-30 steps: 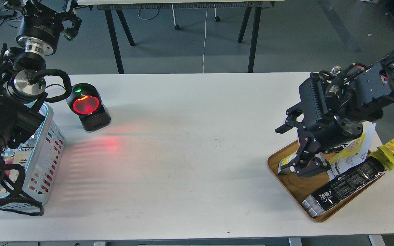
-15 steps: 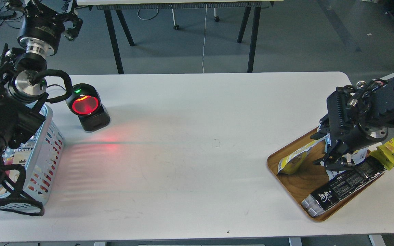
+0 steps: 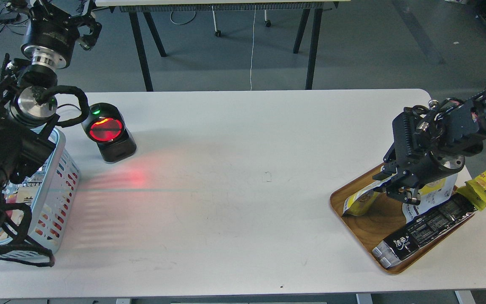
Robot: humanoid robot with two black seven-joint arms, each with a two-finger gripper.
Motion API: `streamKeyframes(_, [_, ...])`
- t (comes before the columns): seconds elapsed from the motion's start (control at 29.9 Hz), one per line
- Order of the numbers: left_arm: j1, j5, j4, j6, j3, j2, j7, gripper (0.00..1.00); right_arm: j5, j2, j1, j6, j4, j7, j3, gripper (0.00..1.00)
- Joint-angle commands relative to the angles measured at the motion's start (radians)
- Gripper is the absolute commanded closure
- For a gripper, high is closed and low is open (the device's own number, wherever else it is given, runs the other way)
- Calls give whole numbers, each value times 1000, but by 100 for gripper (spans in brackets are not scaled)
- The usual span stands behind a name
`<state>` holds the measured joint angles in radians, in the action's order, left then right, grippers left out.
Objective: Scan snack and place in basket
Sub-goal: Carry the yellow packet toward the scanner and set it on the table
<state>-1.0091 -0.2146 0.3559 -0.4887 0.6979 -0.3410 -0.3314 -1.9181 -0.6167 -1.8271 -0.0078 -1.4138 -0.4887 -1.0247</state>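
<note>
A white table (image 3: 243, 190) fills the room's middle, dark floor beyond. Far left stands the basket (image 3: 59, 185); far right, an oval wooden tray (image 3: 365, 223). The right gripper (image 3: 401, 192) is down at the tray, its fingers around the snack's upper-right end; I cannot tell whether they have closed on it. The pouch's long axis slants up-right toward it.

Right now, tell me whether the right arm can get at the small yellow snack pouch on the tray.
Probably yes. The right gripper is down at the wooden tray, its fingers around the upper-right end of the snack, which lies exposed at the tray's left end. Nothing covers it; the white pouch and black packet lie to its right.
</note>
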Motion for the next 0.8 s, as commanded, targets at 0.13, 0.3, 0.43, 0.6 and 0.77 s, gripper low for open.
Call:
streamKeyframes(0.13, [1, 0, 0, 0, 0, -1, 2, 0, 11, -6, -17, -23, -5, 0, 3, 100])
streamKeyframes(0.3, [1, 0, 0, 0, 0, -1, 0, 0, 99, -11, -95, -20, -46, 0, 34, 100])
streamKeyframes(0.43, [1, 0, 0, 0, 0, -1, 2, 0, 174, 2, -184, -20, -86, 0, 47, 100])
streamKeyframes(0.6, [0, 0, 0, 0, 0, 10, 3, 0, 293, 70, -202, -9, -79, 0, 116, 100])
streamKeyframes(0.77, [-3, 0, 2, 0, 0, 13, 3, 0, 424, 212, -248, -8, -54, 0, 129, 100])
